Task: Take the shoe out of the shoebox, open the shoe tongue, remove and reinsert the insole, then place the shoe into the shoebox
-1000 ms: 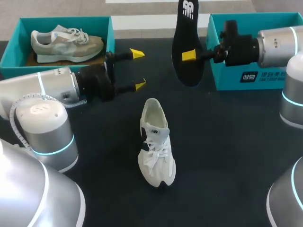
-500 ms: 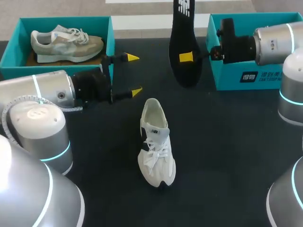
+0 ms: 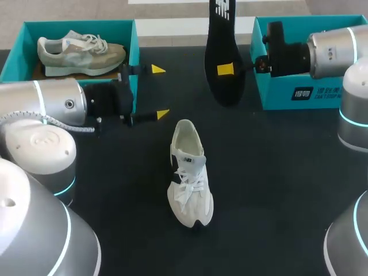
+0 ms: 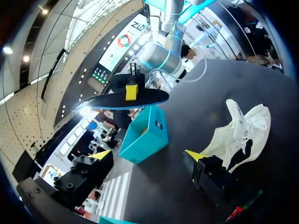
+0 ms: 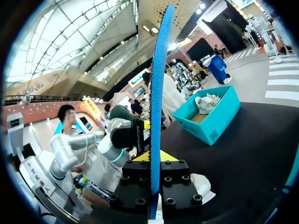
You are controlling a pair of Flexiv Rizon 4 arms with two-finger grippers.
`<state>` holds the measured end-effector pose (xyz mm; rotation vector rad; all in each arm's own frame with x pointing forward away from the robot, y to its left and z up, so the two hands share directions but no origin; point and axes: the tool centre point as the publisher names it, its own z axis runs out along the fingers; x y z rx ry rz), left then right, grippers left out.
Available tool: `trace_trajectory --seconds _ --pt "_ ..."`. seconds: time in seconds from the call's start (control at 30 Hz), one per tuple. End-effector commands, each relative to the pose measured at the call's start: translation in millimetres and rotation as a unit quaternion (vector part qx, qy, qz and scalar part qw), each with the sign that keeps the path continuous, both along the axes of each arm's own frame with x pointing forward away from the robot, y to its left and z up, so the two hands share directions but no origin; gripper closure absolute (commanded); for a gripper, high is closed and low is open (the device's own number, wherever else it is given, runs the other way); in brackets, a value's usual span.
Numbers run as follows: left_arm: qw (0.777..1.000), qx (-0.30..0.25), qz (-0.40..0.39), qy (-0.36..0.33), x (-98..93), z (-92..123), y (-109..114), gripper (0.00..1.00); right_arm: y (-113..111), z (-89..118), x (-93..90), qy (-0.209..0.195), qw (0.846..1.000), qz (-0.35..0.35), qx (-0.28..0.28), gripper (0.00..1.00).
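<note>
Dark counter [image 3: 276, 190] is stretching out under both arms, and the pale cream lace-up sneaker [image 3: 190, 172] is lying in the middle of it, toe toward the robot and collar gaping toward the far side. The right end effector [image 3: 225, 69] is pinching the long black foam insole [image 3: 224, 92] and holding it upright in the air, beyond the sneaker and just left of the teal cardboard shoebox [image 3: 276, 98] on the right. The left end effector [image 3: 160, 91] is hanging wide with nothing between its yellow tips. It is sitting near the sneaker's heel, beside a second teal box [image 3: 75, 24] cradling a beige sneaker [image 3: 80, 52].

So the insole is out, and reinsertion is looking like the step in hand. To do it well, the right arm is going to need to tip the insole over and feed the toe end into the collar first, sliding it low along the sole rather than pushing it straight down. The foam is looking floppy, so it could be buckling if rushed. The sneaker is resting loose and may be skidding away, so the left arm should be bracing the heel or lifting the tongue clear.
</note>
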<state>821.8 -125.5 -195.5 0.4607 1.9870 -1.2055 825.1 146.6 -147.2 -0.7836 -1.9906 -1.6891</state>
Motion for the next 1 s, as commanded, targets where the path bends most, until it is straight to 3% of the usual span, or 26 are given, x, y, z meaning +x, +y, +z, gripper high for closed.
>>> trace_trajectory --seconds 0.03,0.97,1.0 --pt "1.0 0.005 -0.001 0.003 1.4 0.7 -1.6 0.0 1.6 0.0 -0.2 0.0 1.0 -0.001 -0.001 1.0" --pt "1.0 0.005 -0.001 0.003 1.4 0.7 -1.6 0.0 1.6 0.0 -0.2 0.0 1.0 -0.001 -0.001 1.0" --pt "1.0 0.006 -0.001 0.028 0.9 -0.2 1.1 0.0 3.2 -3.9 -0.5 -0.004 1.0 -0.003 0.007 1.0"
